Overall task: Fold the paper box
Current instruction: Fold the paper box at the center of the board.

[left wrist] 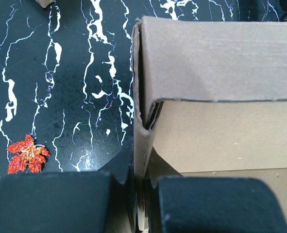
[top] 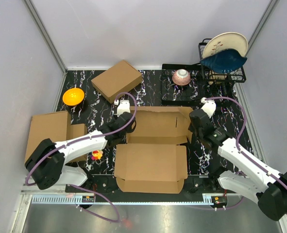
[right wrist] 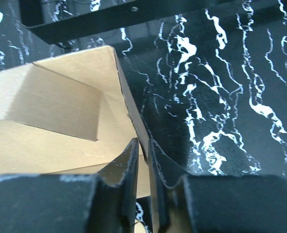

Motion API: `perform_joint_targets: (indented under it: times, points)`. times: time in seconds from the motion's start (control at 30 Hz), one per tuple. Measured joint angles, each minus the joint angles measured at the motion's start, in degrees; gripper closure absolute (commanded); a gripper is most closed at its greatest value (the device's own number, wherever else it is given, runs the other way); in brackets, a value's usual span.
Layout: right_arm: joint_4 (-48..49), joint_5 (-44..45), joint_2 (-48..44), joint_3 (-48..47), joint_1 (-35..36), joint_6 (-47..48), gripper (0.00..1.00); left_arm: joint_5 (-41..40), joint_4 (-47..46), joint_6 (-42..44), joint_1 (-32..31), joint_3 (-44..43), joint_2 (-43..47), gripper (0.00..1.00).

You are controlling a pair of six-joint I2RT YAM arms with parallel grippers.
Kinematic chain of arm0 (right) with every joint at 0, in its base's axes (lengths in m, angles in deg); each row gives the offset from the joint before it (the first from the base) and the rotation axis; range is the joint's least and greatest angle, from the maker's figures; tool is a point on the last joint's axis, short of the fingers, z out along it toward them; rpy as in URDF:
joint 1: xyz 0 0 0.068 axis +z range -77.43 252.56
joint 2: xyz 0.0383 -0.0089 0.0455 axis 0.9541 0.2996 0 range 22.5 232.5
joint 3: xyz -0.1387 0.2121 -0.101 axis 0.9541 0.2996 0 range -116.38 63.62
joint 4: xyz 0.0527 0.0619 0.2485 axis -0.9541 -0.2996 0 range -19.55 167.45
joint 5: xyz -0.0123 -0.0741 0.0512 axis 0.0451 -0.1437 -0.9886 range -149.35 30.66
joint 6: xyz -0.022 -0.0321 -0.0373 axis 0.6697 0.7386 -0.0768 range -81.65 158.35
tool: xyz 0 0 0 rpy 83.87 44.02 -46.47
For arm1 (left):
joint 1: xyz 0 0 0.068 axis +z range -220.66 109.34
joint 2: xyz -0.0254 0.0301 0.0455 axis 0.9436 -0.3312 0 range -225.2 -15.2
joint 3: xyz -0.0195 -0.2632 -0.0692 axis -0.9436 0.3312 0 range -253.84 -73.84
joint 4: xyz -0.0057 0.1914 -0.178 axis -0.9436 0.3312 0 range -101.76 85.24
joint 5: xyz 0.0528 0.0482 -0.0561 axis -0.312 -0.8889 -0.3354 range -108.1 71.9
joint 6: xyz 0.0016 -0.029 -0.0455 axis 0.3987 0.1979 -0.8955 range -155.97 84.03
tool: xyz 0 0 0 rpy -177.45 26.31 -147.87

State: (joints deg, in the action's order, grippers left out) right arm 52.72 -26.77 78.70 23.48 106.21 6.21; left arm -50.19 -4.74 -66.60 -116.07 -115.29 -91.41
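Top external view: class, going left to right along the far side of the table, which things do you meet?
orange bowl → small box → patterned bowl → dish rack

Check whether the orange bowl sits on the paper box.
No, the orange bowl rests on the table, far left of the paper box.

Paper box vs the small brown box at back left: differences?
Size: the paper box is much bigger than the small brown box. State: the paper box lies open, half folded; the small brown box is closed. Contact: the left gripper and right gripper pinch the paper box's side walls; neither holds the small brown box. Both are plain brown cardboard.
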Motion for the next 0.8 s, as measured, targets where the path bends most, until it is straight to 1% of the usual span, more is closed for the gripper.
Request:
perform_joint_targets:
  times: [0.03, 0.07, 0.17, 0.5, 0.8]
  points:
    - [0.5, -0.8, -0.3, 0.0, 0.0, 0.1, 0.86, -0.8, -0.8, 0.2, -0.5, 0.5, 0.2, 1.0]
    - [1.0, -1.6, -0.7, 0.0, 0.0, 0.0, 0.93, -1.4, -1.3, 0.4, -0.9, 0.8, 0.2, 1.0]
    - [1.5, -4.0, -1.7, 0.0, 0.0, 0.0, 1.0, -3.0, -2.9, 0.8, -1.9, 1.5, 0.2, 1.0]
    - [1.2, -9.8, -2.3, -0.7, -0.3, -1.6, 1.0, -6.9, -5.0, 1.2, -2.8, 1.7, -0.8, 1.0]
    - [0.4, -15.5, -3.4, -2.0, -0.4, -4.4, 1.0, -10.5, -7.2, 1.9, -5.3, 2.0, -2.2, 1.0]
